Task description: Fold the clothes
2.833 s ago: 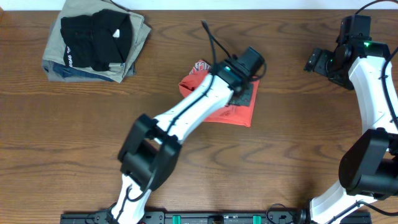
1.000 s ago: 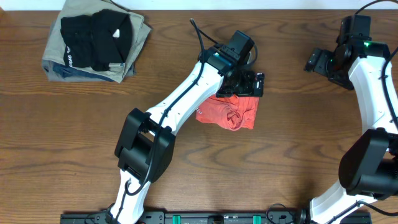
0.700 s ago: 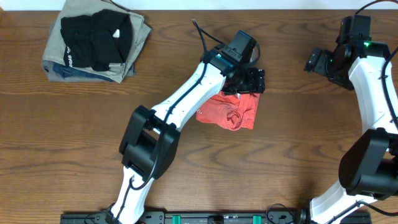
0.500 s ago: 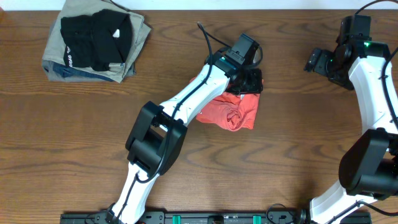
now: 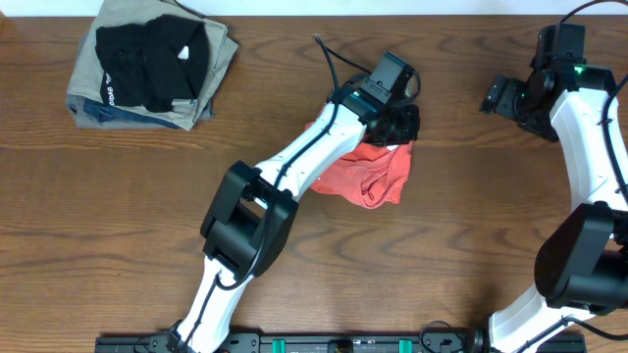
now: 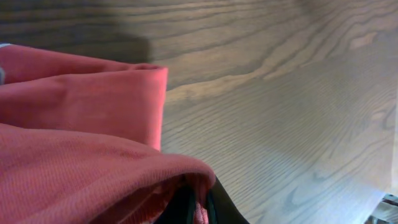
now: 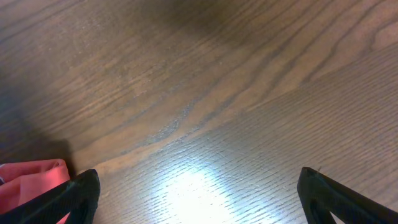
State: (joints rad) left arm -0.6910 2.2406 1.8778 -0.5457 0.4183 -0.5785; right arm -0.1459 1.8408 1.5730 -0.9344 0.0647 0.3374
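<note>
The coral-red T-shirt (image 5: 368,176) lies bunched in a small folded heap near the middle of the table. My left gripper (image 5: 402,126) is at its far right corner, shut on a fold of the red cloth, which fills the lower left of the left wrist view (image 6: 74,149) and is pinched between the dark fingers (image 6: 221,208). The white lettering is hidden. My right gripper (image 5: 498,96) hovers open and empty over bare wood at the far right; its fingertips (image 7: 84,190) stand wide apart, and a corner of the shirt (image 7: 31,180) shows at the lower left of the right wrist view.
A stack of folded garments (image 5: 147,69), a black one with a small white tag on khaki and blue-grey ones, sits at the far left corner. The left arm (image 5: 294,167) stretches diagonally across the table's middle.
The left gripper has lifted the shirt's far edge and shifted slightly right and toward the back. The shirt went from a flat fold to a bunched heap. The right arm has not moved.
</note>
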